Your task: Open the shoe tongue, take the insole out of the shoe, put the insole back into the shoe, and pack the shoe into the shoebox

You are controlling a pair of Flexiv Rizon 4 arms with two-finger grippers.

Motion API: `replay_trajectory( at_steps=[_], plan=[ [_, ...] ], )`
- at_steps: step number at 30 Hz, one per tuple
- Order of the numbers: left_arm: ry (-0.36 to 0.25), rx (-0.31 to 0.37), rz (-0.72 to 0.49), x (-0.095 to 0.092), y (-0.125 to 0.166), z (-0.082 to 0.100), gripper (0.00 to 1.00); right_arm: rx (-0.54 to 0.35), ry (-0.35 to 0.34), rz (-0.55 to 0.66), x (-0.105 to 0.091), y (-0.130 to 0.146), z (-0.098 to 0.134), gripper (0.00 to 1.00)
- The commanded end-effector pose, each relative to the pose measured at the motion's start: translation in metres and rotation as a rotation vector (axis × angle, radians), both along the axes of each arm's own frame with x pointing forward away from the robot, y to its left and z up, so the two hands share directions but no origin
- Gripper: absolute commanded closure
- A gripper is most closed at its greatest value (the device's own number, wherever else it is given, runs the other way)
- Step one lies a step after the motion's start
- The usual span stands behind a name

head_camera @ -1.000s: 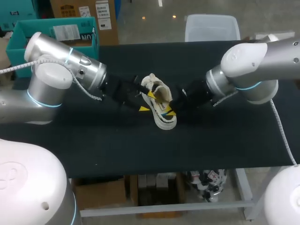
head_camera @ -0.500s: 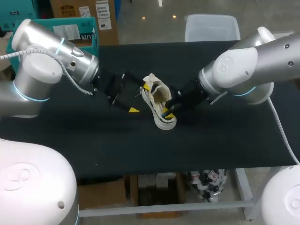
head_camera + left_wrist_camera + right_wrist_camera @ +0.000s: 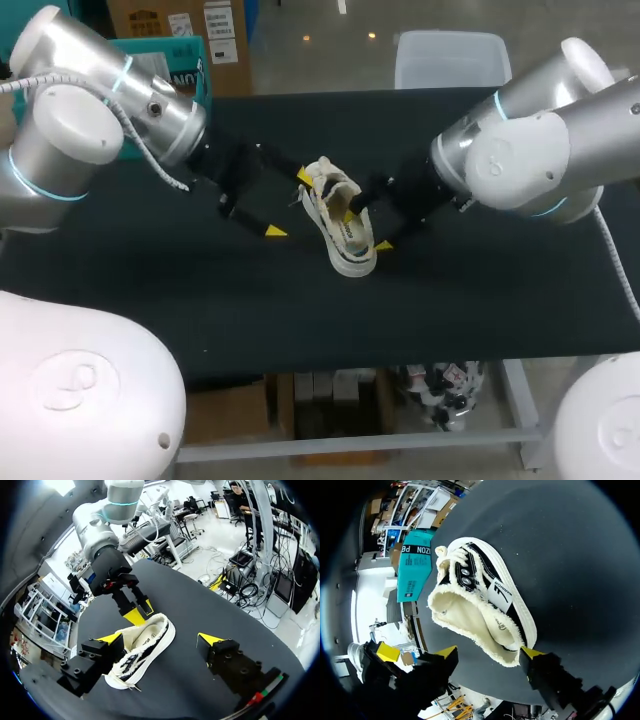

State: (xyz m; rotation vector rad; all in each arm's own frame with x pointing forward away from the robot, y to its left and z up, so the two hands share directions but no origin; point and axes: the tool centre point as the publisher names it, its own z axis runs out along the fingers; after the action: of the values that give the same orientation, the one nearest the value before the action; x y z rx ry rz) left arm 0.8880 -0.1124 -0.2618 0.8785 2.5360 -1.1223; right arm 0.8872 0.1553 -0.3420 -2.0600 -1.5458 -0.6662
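A cream and black shoe (image 3: 341, 228) lies on the black table (image 3: 200, 290), its mouth open. My left gripper (image 3: 288, 204) is open just left of it, and the left wrist view has the shoe (image 3: 142, 650) ahead of my left gripper (image 3: 160, 639), close to one finger. My right gripper (image 3: 366, 230) is open at the shoe's right side. In the right wrist view the shoe's heel end (image 3: 485, 615) lies just ahead of my right gripper (image 3: 489, 652), whose fingers stand wide apart. The teal shoebox (image 3: 160, 62) is at the far left corner. The insole can be seen inside the shoe.
The teal shoebox (image 3: 415, 565) shows beyond the shoe in the right wrist view. My right gripper (image 3: 131, 611) shows past the shoe in the left wrist view. Bare black table surface (image 3: 460, 300) stretches in front of the shoe and to both sides.
Both grippers have opened wide and let go of the shoe. The left gripper has drawn back to the left; the right one has pulled back slightly to the right.
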Motion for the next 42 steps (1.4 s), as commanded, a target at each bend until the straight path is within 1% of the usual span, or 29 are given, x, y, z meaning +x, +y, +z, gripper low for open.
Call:
replay_trajectory(
  at_steps=[1,3,4,5,6,8,10,14,16,18,29,30,31,32,33,34,35,36,37,39,40,41,42],
  plan=[
    [0.112,0.06,0.112,-0.01,0.019,0.013,0.0,-0.038,-0.039,-0.01,0.0,-0.001,0.01,0.12],
    [0.222,0.084,0.159,-0.011,0.027,0.013,0.0,-0.061,-0.065,0.001,0.005,-0.005,0.013,0.04],
    [0.252,0.102,0.184,-0.013,0.031,0.013,0.0,-0.083,-0.076,0.005,0.006,-0.007,0.015,0.0],
    [0.277,0.124,0.209,-0.014,0.035,0.013,0.0,-0.102,-0.091,0.013,0.008,-0.009,0.017,0.0],
    [0.297,0.137,0.225,-0.017,0.039,0.014,0.0,-0.119,-0.103,0.022,0.009,-0.012,0.02,0.0],
    [0.315,0.165,0.267,-0.022,0.049,0.016,0.0,-0.146,-0.143,0.046,0.011,-0.018,0.025,0.0],
    [0.331,0.172,0.286,-0.027,0.058,0.019,0.0,-0.165,-0.175,0.068,0.012,-0.024,0.029,0.0],
    [0.343,0.226,0.366,-0.039,0.076,0.024,0.0,-0.189,-0.229,0.128,0.011,-0.027,0.036,0.0],
    [0.351,0.235,0.391,-0.044,0.086,0.027,0.0,-0.209,-0.25,0.149,0.01,-0.026,0.038,0.0],
    [0.308,0.33,0.423,-0.051,0.094,0.031,0.0,-0.262,-0.272,0.126,0.009,-0.025,0.037,0.0],
    [0.308,0.33,0.423,-0.051,0.094,0.031,0.0,-0.262,-0.272,0.126,0.009,-0.025,0.037,0.0],
    [0.308,0.33,0.423,-0.051,0.094,0.031,0.0,-0.287,-0.287,0.124,0.012,-0.02,0.035,0.0],
    [0.308,0.33,0.423,-0.051,0.094,0.031,0.0,-0.286,-0.295,0.121,0.013,-0.015,0.033,0.06],
    [0.308,0.33,0.423,-0.051,0.094,0.031,0.0,-0.29,-0.306,0.131,0.014,-0.009,0.03,0.56],
    [0.328,0.33,0.457,-0.049,0.095,0.031,0.0,-0.318,-0.314,0.134,0.015,-0.005,0.027,1.0],
    [0.367,0.331,0.51,-0.047,0.097,0.03,0.0,-0.319,-0.323,0.135,0.015,-0.003,0.025,1.0],
    [0.385,0.31,0.529,-0.045,0.099,0.03,0.0,-0.322,-0.321,0.149,0.014,0.001,0.021,1.0],
    [0.41,0.302,0.555,-0.045,0.103,0.03,0.0,-0.351,-0.323,0.152,0.014,0.002,0.017,1.0],
    [0.448,0.306,0.613,-0.043,0.107,0.029,0.0,-0.358,-0.328,0.159,0.013,0.002,0.015,1.0],
    [0.472,0.298,0.653,-0.043,0.113,0.028,0.0,-0.382,-0.343,0.165,0.01,0.004,0.009,1.0],
    [0.506,0.305,0.71,-0.042,0.117,0.027,0.0,-0.387,-0.358,0.167,0.008,0.004,0.007,1.0],
    [0.512,0.299,0.708,-0.042,0.118,0.027,0.0,-0.384,-0.365,0.171,0.007,0.004,0.005,1.0],
    [0.535,0.297,0.722,-0.043,0.119,0.027,0.0,-0.393,-0.374,0.172,0.006,0.003,0.002,1.0]
  ],
)
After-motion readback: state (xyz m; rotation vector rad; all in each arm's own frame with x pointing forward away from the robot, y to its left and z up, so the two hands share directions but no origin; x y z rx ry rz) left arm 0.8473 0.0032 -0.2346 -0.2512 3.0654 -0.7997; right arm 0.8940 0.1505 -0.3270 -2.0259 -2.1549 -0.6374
